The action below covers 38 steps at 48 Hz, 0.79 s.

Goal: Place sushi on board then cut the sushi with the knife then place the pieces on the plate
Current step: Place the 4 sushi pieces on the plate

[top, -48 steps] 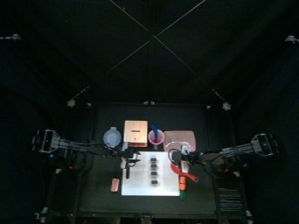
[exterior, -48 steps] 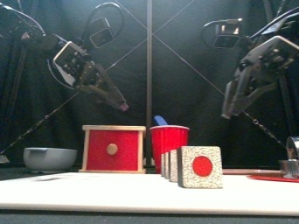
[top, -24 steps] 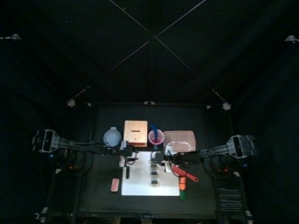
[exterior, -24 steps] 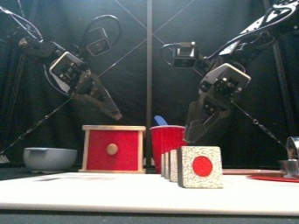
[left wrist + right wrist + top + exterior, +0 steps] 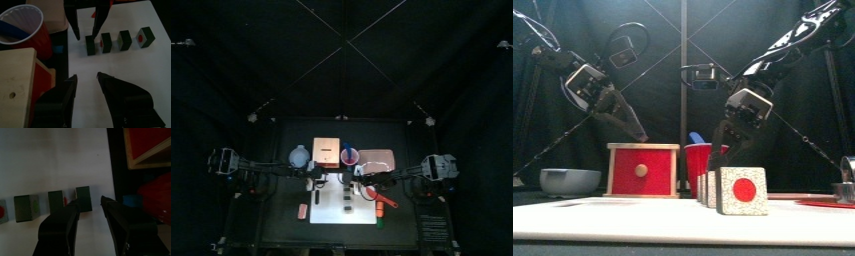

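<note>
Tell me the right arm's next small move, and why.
Probably lower the right gripper and close on the end sushi piece nearest the red cup. The four pieces stand apart on the white board, so cutting looks done, and its open jaws hang just above that one.

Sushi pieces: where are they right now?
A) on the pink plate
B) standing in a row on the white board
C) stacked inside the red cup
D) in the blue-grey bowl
B: the left wrist view shows the sushi pieces standing apart in a row on the white board.
</note>
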Available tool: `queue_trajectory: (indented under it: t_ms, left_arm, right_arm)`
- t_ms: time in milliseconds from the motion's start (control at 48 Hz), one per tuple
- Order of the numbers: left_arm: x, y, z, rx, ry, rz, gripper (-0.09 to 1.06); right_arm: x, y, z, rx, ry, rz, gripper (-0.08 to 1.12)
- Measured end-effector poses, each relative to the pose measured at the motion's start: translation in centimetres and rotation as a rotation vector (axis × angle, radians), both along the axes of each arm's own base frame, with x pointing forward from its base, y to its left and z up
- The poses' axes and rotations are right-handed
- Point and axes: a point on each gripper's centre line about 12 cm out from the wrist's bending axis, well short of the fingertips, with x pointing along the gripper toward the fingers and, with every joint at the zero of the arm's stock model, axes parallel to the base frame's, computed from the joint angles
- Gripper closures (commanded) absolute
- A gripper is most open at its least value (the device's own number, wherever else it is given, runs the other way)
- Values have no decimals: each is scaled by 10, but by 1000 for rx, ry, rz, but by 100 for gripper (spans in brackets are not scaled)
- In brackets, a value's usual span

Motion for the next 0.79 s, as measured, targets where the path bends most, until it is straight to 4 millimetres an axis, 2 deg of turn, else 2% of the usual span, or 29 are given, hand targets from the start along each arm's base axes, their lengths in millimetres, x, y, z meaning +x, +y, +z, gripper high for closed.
queue_trajectory:
  t_ms: [146, 500, 729, 792]
  left_arm:
    - [0, 0, 0, 0, 0, 0, 19]
    - [0, 0, 0, 1, 0, 0, 19]
    - [0, 1, 0, 1, 0, 2, 19]
    - [0, 1, 0, 1, 0, 2, 19]
  right_arm:
    - [1, 1, -1, 7, 2, -4, 28]
    - [3, 2, -18, 21, 42, -14, 30]
    - [3, 1, -22, 27, 50, -24, 50]
    - [1, 0, -21, 32, 53, -36, 51]
